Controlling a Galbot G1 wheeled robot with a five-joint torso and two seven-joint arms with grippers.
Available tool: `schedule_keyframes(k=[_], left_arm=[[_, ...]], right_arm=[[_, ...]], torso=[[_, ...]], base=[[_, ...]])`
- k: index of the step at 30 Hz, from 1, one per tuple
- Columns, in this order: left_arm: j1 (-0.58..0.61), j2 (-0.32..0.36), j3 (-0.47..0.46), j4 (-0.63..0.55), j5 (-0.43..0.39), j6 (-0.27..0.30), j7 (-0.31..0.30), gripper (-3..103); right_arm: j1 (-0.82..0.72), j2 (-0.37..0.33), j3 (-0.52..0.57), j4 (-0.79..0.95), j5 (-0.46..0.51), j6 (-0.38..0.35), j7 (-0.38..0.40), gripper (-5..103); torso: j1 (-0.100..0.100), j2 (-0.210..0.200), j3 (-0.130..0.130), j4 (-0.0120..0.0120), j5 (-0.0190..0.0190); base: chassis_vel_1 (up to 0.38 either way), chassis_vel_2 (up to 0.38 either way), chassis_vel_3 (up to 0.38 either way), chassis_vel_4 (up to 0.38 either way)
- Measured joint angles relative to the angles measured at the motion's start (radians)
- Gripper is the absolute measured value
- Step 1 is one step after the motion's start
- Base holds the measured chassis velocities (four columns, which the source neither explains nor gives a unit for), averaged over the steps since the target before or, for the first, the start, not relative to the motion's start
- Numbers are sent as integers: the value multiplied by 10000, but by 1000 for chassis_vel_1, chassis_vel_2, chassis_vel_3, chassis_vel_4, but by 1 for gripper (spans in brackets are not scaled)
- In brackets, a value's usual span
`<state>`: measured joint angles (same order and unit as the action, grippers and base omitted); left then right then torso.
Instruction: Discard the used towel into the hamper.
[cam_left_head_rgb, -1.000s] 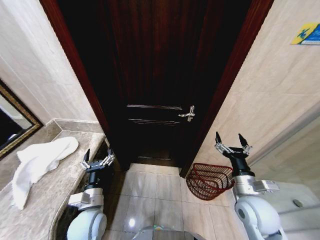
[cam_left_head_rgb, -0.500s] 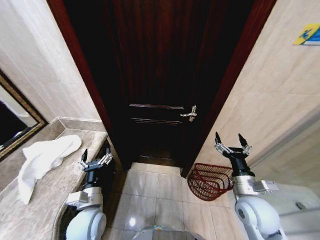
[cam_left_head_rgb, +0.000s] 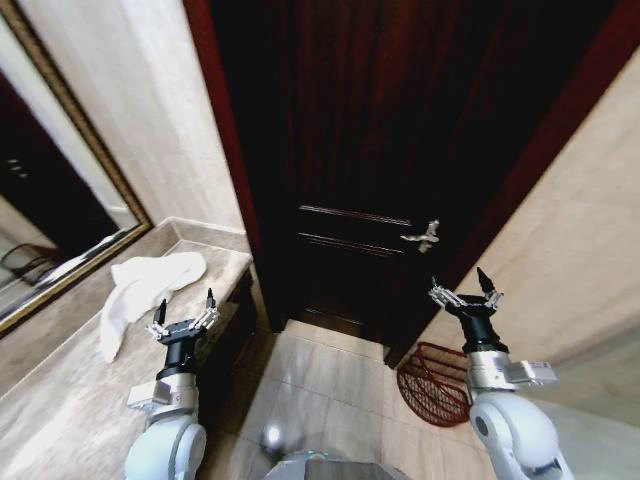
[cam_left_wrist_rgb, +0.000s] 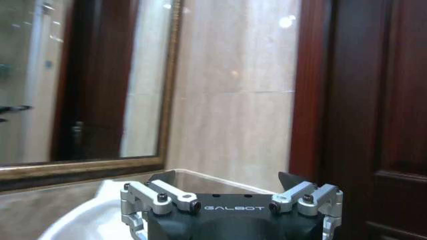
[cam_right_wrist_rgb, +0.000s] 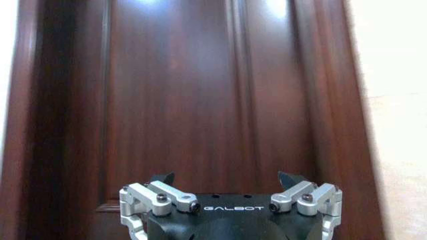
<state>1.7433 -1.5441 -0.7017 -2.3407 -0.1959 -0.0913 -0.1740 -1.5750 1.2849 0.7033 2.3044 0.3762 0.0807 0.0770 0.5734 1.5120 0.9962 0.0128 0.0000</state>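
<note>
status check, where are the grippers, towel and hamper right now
Left gripper open, raised beside the counter, empty. Right gripper open, raised above the hamper, empty. Towel lying on the counter, untouched. Hamper on the floor by the door; nothing in the way.

White towel (cam_left_head_rgb: 142, 291) lies on the counter (cam_left_head_rgb: 60, 400) (beside the mirror (cam_left_head_rgb: 50, 215)); the hamper (cam_left_head_rgb: 436, 384) stands by the door (cam_left_head_rgb: 390, 150).

Open tiled floor (cam_left_head_rgb: 330, 385) before hamper (cam_left_head_rgb: 432, 383); closed door (cam_left_head_rgb: 400, 150) behind.
</note>
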Motion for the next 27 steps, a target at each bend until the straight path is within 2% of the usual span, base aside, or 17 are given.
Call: schedule_keyframes(k=[19,22,27], left_arm=[[-177,-34,-32,263,222,-44,-101,100],[-213,-41,-33,318,323,-15,-244,100],[-278,32,-96,521,436,203,-586,100]], right_arm=[[158,-73,-1,-213,7,44,-42,100],[156,-79,16,-238,7,61,-44,100],[181,-88,33,-324,8,119,-39,100]], torso=[[1,-1,0,3,0],[0,0,0,-5,1],[0,-1,0,-1,0]], base=[[112,118,112,111],[0,0,0,0],[0,0,0,0]])
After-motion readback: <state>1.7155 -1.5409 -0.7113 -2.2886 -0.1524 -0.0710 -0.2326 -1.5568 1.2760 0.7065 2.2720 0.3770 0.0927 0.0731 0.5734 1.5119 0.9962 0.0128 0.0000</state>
